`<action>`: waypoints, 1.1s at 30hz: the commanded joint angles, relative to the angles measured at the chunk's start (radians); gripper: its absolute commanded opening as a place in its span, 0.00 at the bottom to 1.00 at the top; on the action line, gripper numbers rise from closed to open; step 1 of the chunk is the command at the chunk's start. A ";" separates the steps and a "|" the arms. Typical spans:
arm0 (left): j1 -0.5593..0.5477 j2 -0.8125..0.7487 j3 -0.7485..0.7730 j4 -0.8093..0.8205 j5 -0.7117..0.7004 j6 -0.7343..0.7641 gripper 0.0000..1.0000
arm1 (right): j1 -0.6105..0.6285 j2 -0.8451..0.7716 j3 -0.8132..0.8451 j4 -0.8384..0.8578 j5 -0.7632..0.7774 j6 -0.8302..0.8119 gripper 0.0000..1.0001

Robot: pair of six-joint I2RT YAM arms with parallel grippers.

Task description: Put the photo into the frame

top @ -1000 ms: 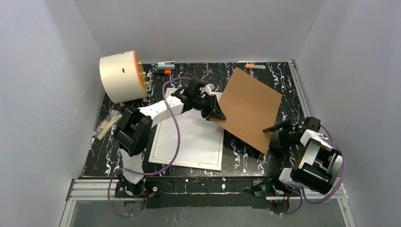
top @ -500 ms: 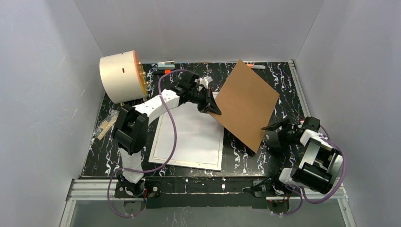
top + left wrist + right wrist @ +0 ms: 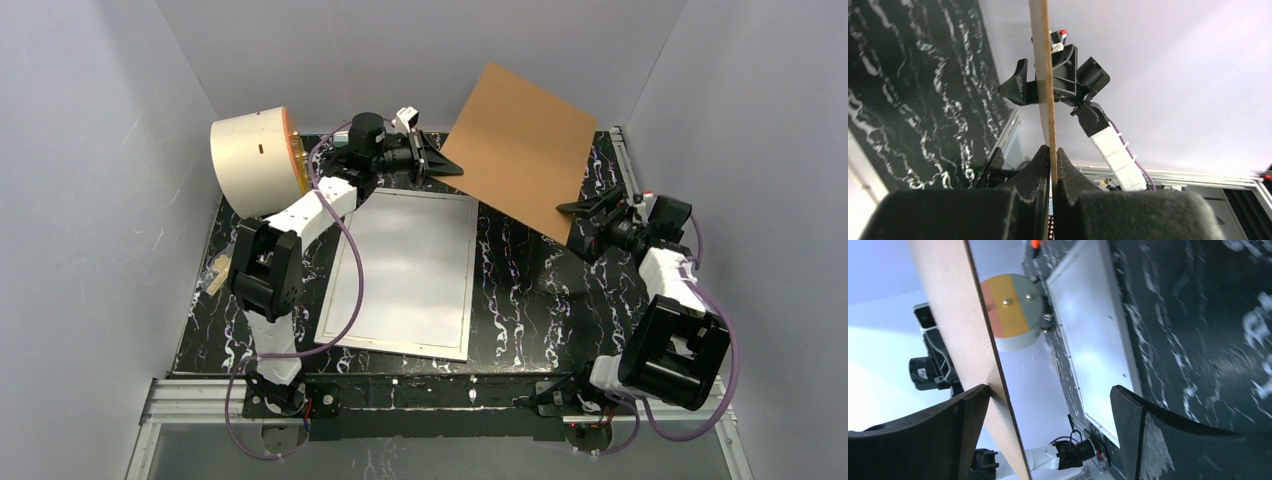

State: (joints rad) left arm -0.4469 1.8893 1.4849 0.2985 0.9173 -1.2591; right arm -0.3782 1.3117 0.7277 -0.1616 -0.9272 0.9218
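Note:
The frame lies flat on the black marbled table, showing a white face with a thin pale edge; it also appears in the right wrist view. The photo is out of view. A brown backing board hangs tilted in the air above the back of the table. My left gripper is shut on its left corner, its pads pinching the thin edge. My right gripper stands open around the board's lower right corner, one finger against the board.
A cream cylinder with an orange and grey end face stands at the back left. A small pale packet lies at the left edge. Grey walls close in the table on three sides.
My left gripper shut on the board's left corner and raised it up and toward the back wall. The right gripper rose and moved back along with the board's lower corner, its jaws opening wider.

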 commanded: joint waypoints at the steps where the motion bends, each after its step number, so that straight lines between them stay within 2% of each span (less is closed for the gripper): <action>1: 0.011 -0.068 0.097 0.266 0.072 -0.146 0.00 | 0.020 0.029 0.106 0.140 -0.037 0.120 0.99; 7: 0.016 -0.100 0.113 0.318 0.076 -0.192 0.00 | 0.067 0.011 0.157 0.478 -0.036 0.349 0.98; 13: 0.031 -0.157 0.068 0.379 0.088 -0.279 0.00 | 0.079 0.018 0.147 0.956 0.057 0.634 0.87; 15: 0.044 -0.183 0.054 0.381 0.090 -0.287 0.00 | 0.079 0.050 0.189 1.023 0.066 0.680 0.85; 19: 0.057 -0.227 0.031 0.391 0.119 -0.278 0.00 | 0.086 0.120 0.292 1.016 0.058 0.698 0.80; 22: 0.072 -0.258 -0.011 0.392 0.115 -0.276 0.00 | 0.092 0.144 0.325 1.053 0.071 0.734 0.67; 25: 0.083 -0.265 -0.024 0.392 0.109 -0.276 0.00 | 0.108 0.144 0.351 1.047 0.067 0.733 0.46; 28: 0.084 -0.266 -0.030 0.392 0.102 -0.275 0.00 | 0.121 0.129 0.350 1.039 0.068 0.727 0.31; 32: 0.086 -0.261 -0.051 0.392 0.095 -0.279 0.00 | 0.128 0.121 0.356 1.030 0.055 0.720 0.19; 33: 0.086 -0.258 -0.060 0.392 0.094 -0.279 0.02 | 0.128 0.121 0.355 1.029 0.056 0.721 0.12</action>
State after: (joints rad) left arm -0.3645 1.6768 1.4326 0.5907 1.0145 -1.5467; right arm -0.2581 1.4548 1.0420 0.8326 -0.8616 1.6516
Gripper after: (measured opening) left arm 0.022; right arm 0.207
